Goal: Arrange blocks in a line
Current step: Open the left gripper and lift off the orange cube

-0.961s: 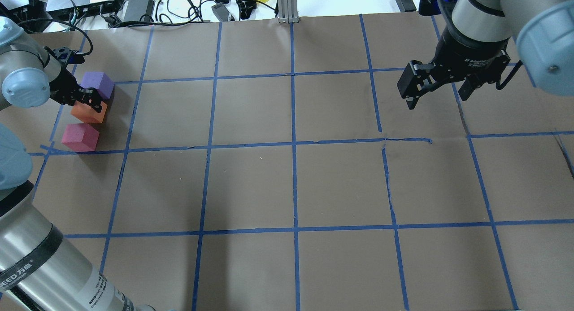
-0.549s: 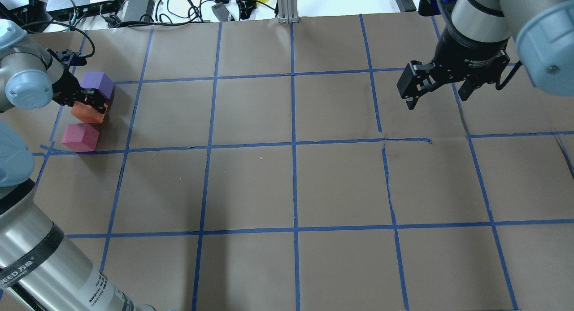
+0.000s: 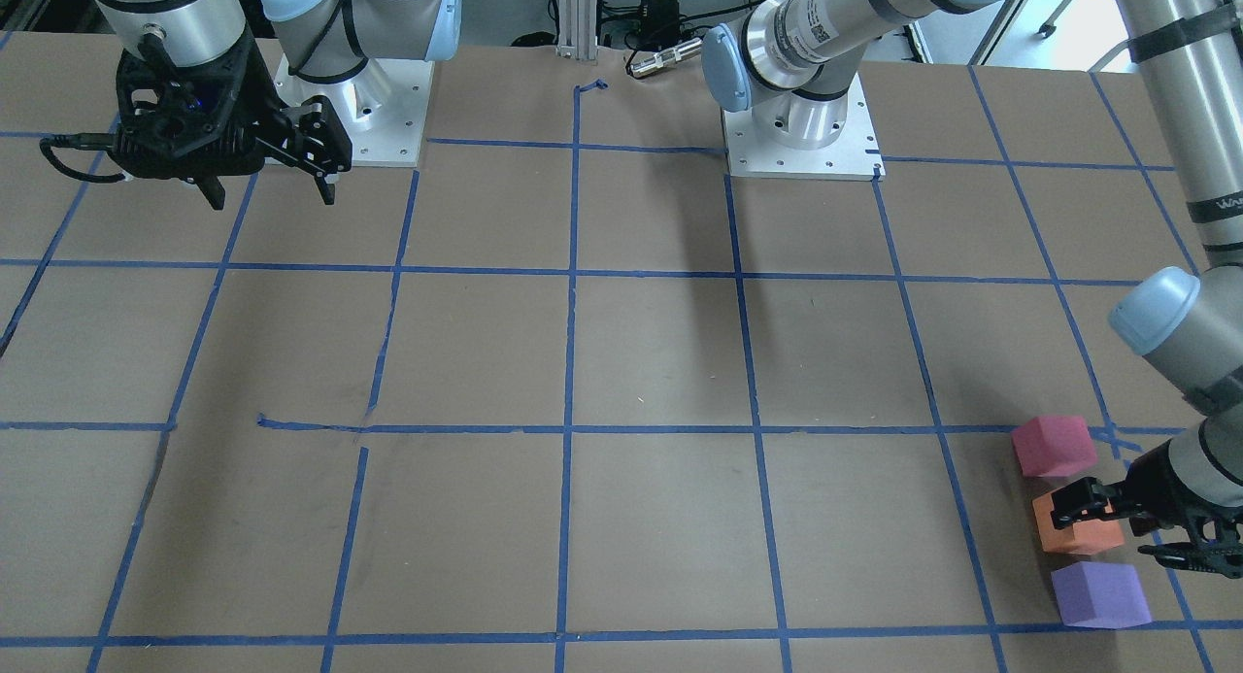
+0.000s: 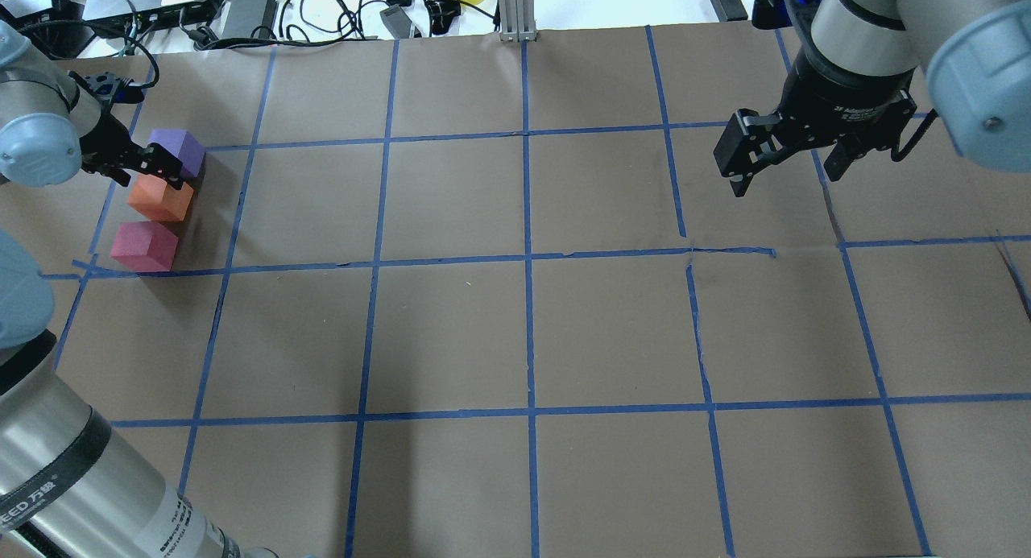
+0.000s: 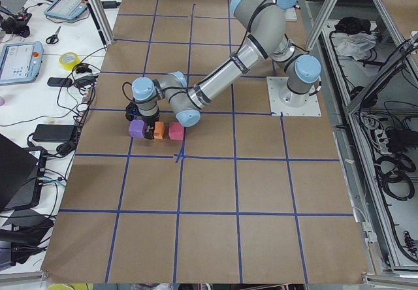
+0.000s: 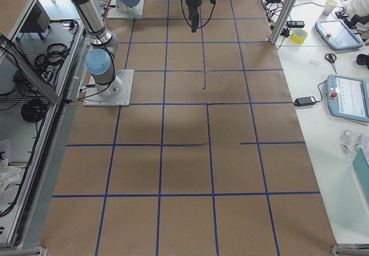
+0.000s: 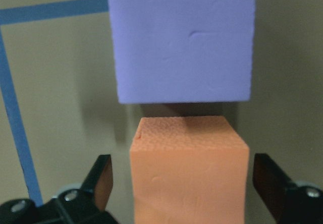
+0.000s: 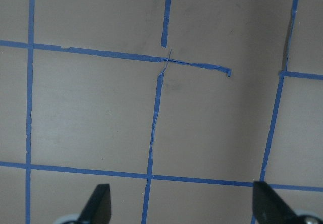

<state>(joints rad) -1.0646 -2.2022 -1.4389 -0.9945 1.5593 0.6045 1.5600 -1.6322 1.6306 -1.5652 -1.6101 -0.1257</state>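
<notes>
As I look down over the brown gridded counter (image 4: 532,332), the right arm (image 4: 866,26) hangs above its far right part, and the right jaws are spread wide with nothing between them. At the far left, the left arm (image 4: 40,135) reaches low to the blocks. The left jaws are parted wider than the orange block (image 4: 159,197), which shows between them in the wrist view, clear of both. That block sits mid-row, with the purple block (image 4: 184,149) just beyond it, barely apart, and the reddish-pink block (image 4: 145,245) just beside it, nearer the robot.
</notes>
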